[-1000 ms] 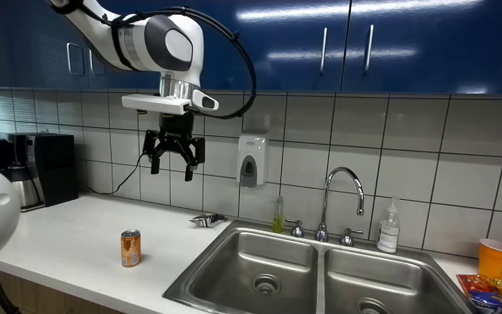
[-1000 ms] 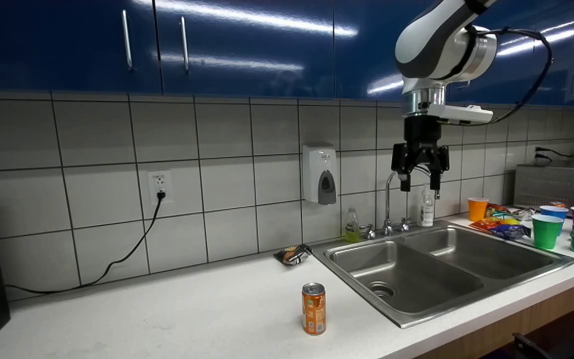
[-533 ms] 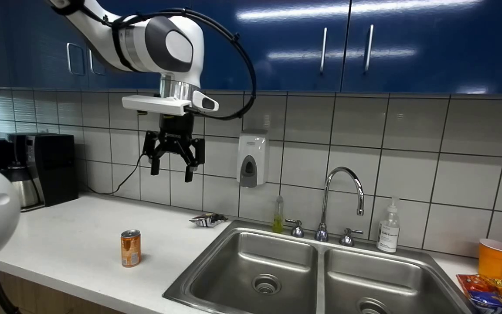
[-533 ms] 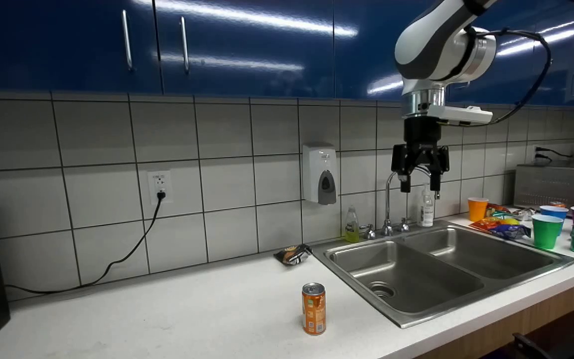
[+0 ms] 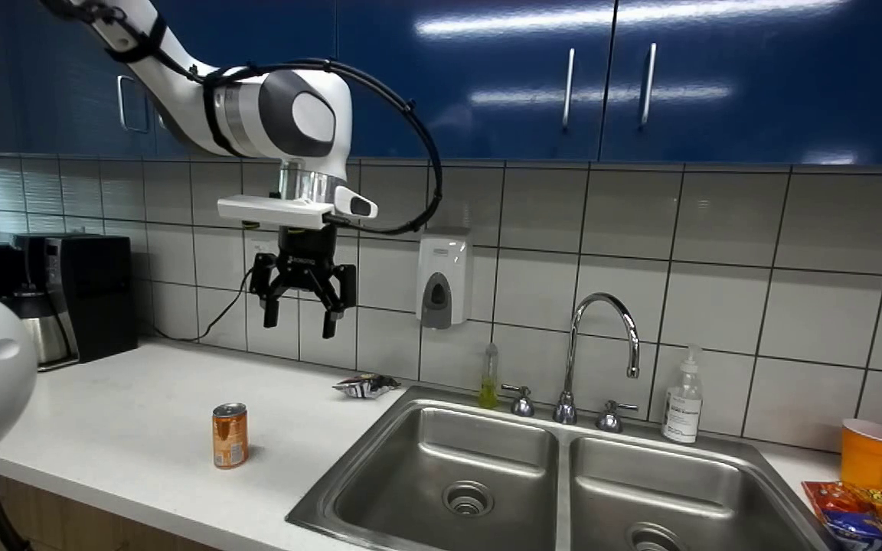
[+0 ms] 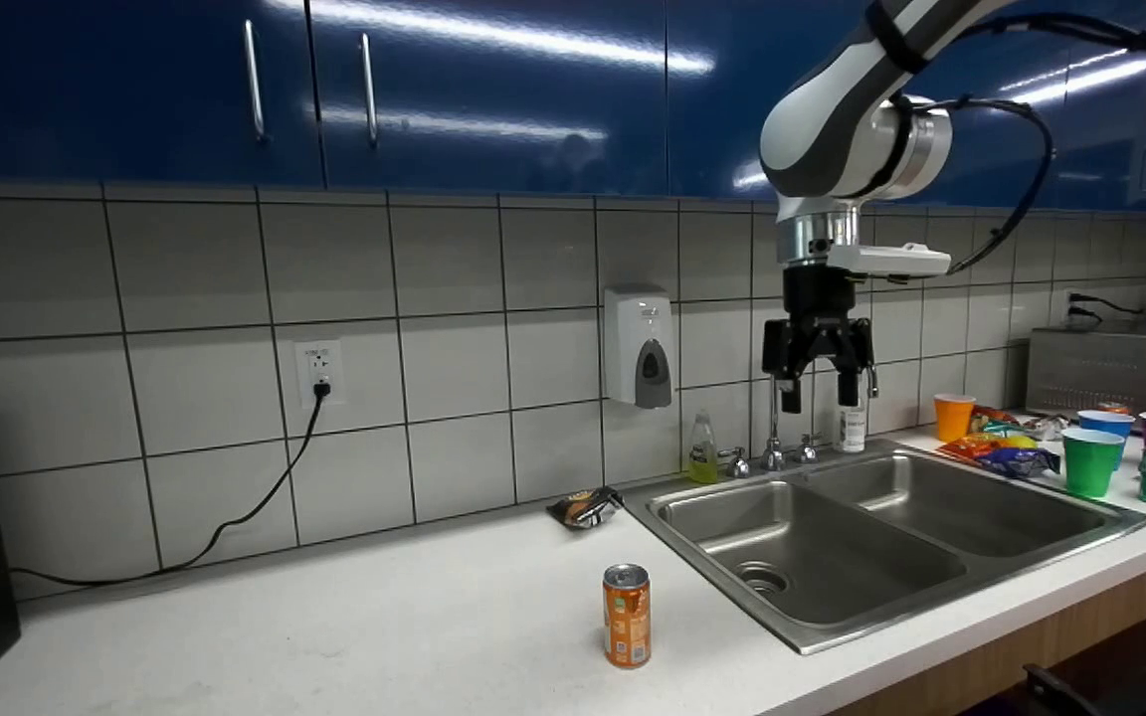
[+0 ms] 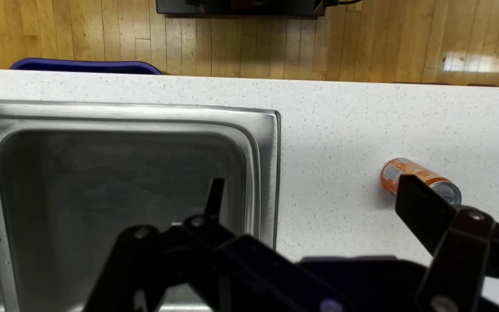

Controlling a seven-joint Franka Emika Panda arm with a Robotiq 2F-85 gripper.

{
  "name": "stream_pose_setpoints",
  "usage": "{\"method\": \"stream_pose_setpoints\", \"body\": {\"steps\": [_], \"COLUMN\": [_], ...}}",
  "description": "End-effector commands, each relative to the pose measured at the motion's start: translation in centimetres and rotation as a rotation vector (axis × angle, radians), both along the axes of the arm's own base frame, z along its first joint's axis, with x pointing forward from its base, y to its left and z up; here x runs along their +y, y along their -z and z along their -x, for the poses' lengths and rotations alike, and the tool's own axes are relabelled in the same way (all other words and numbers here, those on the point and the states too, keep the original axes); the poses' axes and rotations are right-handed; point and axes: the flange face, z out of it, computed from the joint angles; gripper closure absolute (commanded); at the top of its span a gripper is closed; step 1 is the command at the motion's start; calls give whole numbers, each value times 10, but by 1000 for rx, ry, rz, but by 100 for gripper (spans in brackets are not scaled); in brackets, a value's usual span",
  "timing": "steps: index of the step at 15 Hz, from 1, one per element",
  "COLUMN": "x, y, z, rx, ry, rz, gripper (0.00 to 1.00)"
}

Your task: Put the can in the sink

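In an exterior view, the can [image 5: 230,435] stands upright on the counter [image 5: 181,405], ungrasped. At its 1 o'clock the gripper [image 5: 300,329] hangs well apart from it, jaws wide apart with nothing between. At the can's 3 o'clock lies the 2-basin sink [image 5: 563,493], not yet reached. I judge 0 steps finished and 3 to go: grasp, carry, release.
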Motion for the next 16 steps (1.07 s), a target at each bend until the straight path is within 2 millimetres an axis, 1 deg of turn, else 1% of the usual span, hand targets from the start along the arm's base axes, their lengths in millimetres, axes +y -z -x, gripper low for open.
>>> {"method": "stream_pose_setpoints", "body": {"steps": [1,7,11,16], "x": [20,48,66,93], "y": [20,53,68,81], "z": [-16,-36,-47,-59], "rx": [0,-3,-1,-8], "ry": [-28,-71,-104,-161], "rz": [6,-1,0,-4], "gripper": [0,0,0,0]}}
